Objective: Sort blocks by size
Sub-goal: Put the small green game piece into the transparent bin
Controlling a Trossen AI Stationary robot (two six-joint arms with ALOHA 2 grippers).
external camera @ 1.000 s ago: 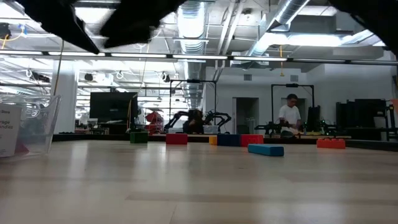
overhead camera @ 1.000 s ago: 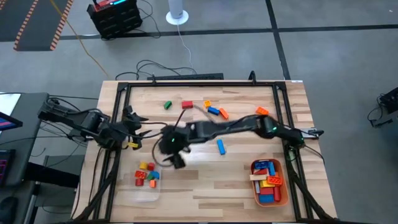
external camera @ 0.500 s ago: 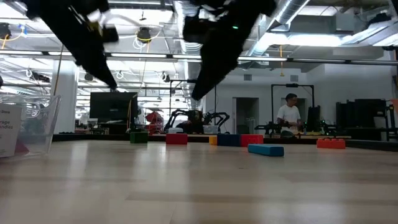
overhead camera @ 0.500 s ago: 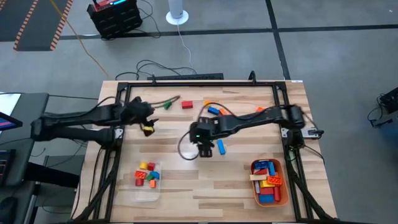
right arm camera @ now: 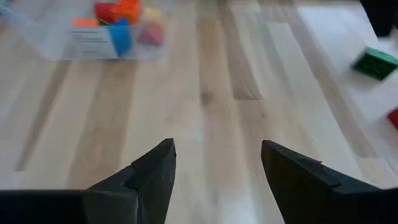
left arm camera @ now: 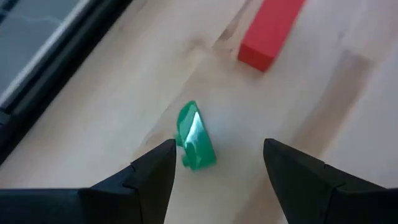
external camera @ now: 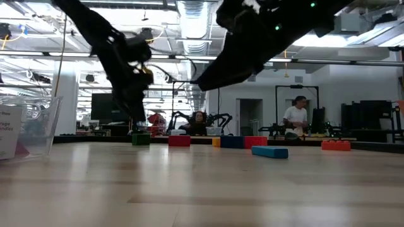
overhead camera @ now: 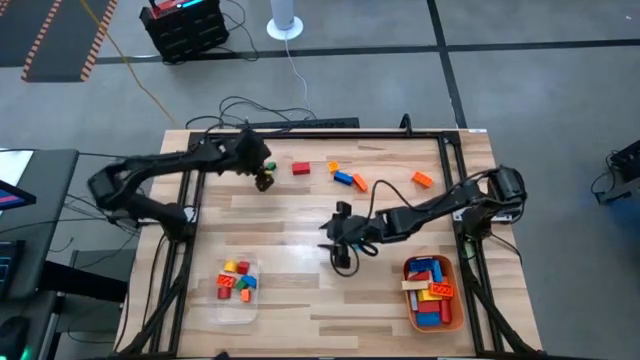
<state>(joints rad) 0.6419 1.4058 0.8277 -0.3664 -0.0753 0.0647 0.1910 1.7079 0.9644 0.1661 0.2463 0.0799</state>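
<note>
Since half a second ago the left gripper point(left arm camera: 214, 165) has swung over to the green block point(left arm camera: 194, 137), fingers spread with nothing between them. Just beyond the green block lies the red block point(overhead camera: 301, 168). Farther from it, mid-table, the right gripper point(right arm camera: 214, 158) now hangs open and empty, facing the clear tray point(right arm camera: 74, 37) of small blocks.

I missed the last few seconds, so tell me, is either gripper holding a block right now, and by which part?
Neither. The left gripper is open above the green block, and the right gripper is open over bare table.
</note>
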